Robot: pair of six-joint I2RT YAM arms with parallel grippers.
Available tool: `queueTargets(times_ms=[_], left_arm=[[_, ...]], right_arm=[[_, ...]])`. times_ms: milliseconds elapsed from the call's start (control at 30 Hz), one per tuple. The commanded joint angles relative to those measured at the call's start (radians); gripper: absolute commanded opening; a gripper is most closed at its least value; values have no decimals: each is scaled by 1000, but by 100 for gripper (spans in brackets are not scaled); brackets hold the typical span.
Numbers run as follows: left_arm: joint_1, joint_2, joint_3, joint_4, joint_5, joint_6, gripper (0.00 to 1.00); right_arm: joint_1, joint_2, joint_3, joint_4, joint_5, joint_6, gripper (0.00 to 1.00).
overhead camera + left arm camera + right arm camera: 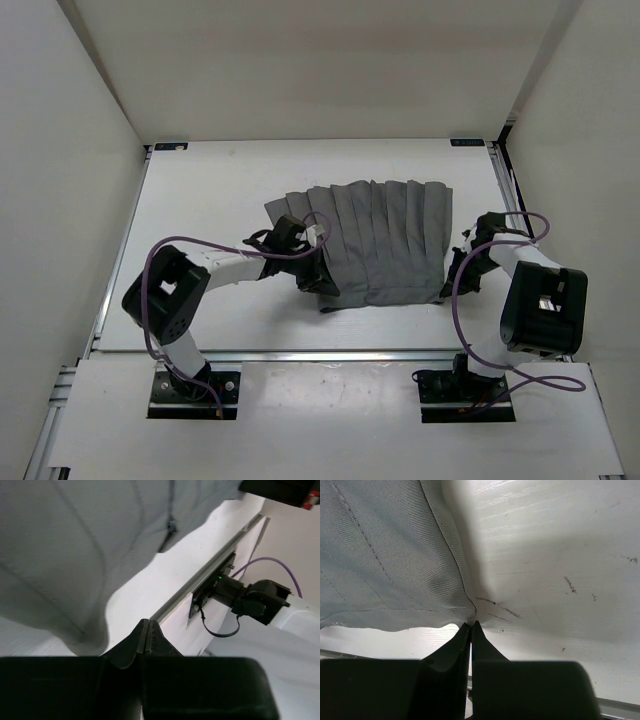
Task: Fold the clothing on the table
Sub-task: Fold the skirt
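Black fingers of the left gripper (146, 624), item one: we find them pressed together, with the cloth's rolled edge just beside them at 9 o'clock. No fabric is caught.

Right gripper (471, 625), item two: fingers closed, pinching a corner of the clothing (385, 555) where a stitched hem runs into the tips.

Left arm (235, 268): we log it elbow-bent and low, reaching toward 3 o'clock.

Right arm (520, 262): folded, reaching toward 9 o'clock. Purple cables (178, 238) loop over both.

Clothing, seen from above: mid-grey woven fabric with lengthwise pleats, fan-shaped and lying flat at the centre of the matte white table (220, 190). The grippers sit at its 8 and 4 o'clock edges.
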Motion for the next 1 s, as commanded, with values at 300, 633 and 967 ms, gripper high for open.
queueTargets(times_ms=[300,633,967], left_arm=[[-32,195,-75,174,-87,26,0],[-8,-26,-23,31,-249,76,32],[23,-193,-199,-44,-236,58,56]], right_arm=[[-9,37,74,1,36,-8,0],[-27,42,59,8,2,7,0],[-40,44,64,8,-26,-10,0]])
